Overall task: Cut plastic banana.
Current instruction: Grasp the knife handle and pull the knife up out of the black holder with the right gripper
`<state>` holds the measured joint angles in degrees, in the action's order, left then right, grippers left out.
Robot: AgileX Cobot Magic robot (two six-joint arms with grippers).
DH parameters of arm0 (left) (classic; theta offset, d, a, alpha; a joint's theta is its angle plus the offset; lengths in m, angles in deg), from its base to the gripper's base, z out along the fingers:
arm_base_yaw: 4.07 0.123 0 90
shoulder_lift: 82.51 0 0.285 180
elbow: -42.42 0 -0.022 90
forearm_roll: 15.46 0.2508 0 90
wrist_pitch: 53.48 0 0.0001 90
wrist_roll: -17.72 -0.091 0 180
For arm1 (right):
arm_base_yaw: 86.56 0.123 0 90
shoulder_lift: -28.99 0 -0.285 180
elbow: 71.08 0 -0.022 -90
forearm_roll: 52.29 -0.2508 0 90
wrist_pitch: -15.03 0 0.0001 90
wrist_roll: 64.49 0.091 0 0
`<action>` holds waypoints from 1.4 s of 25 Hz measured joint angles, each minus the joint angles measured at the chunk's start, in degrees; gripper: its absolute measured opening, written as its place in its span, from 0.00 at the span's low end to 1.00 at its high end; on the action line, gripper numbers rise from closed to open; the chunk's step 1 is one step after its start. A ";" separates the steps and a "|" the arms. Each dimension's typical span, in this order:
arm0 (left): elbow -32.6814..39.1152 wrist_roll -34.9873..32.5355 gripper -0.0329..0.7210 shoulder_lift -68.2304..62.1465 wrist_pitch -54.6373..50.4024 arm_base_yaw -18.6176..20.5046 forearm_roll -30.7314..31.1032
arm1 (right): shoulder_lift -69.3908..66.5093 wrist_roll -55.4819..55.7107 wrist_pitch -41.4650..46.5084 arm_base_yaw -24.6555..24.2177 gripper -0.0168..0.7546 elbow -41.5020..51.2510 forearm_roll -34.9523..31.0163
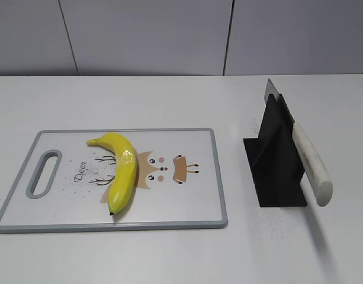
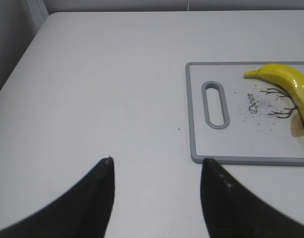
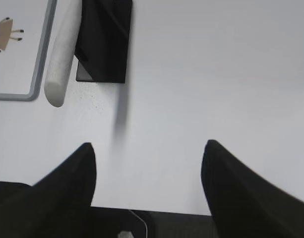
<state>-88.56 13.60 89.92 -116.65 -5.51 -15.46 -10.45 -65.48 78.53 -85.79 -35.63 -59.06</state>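
Note:
The plastic banana [image 1: 122,168] is glossy yellow and lies on a white cutting board [image 1: 63,213] with a grey rim and a deer drawing; it also shows in the left wrist view [image 2: 288,82]. A knife with a white handle [image 1: 311,165] leans in a black stand [image 1: 275,160]; the handle [image 3: 62,54] and stand [image 3: 104,39] show in the right wrist view. My left gripper [image 2: 156,161] is open and empty over bare table left of the board [image 2: 251,159]. My right gripper [image 3: 148,146] is open and empty, near the table's front edge, right of the knife. Neither gripper shows in the exterior view.
The white table [image 1: 169,254] runs to a grey panelled wall [image 1: 169,35] at the back. Dark specks lie on the board and around the stand. The table's left edge shows in the left wrist view [image 2: 23,49].

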 joint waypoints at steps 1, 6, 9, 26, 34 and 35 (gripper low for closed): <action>0.00 0.00 0.75 0.00 0.00 0.00 0.00 | -2.24 0.14 0.10 0.00 0.67 -0.48 -0.07; 0.00 0.00 0.75 0.00 0.00 0.00 0.00 | -12.06 0.33 0.19 0.00 0.67 -2.55 -0.25; 0.00 0.00 0.75 0.00 0.00 0.00 0.00 | -16.95 0.39 0.11 0.00 0.67 -4.29 -0.25; 0.00 0.00 0.73 0.00 0.00 0.00 0.00 | -42.06 0.37 1.09 8.39 0.65 -15.17 -6.83; 0.00 0.00 0.73 0.00 0.00 0.00 0.00 | -46.03 4.59 -2.45 19.79 0.65 -18.42 -4.97; 0.00 0.00 0.73 0.00 0.00 0.00 0.00 | -46.76 7.21 -2.53 20.83 0.65 -18.83 -2.80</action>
<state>-88.56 13.60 89.92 -116.65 -5.51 -15.46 -57.21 -58.27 76.01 -64.96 -54.46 -61.87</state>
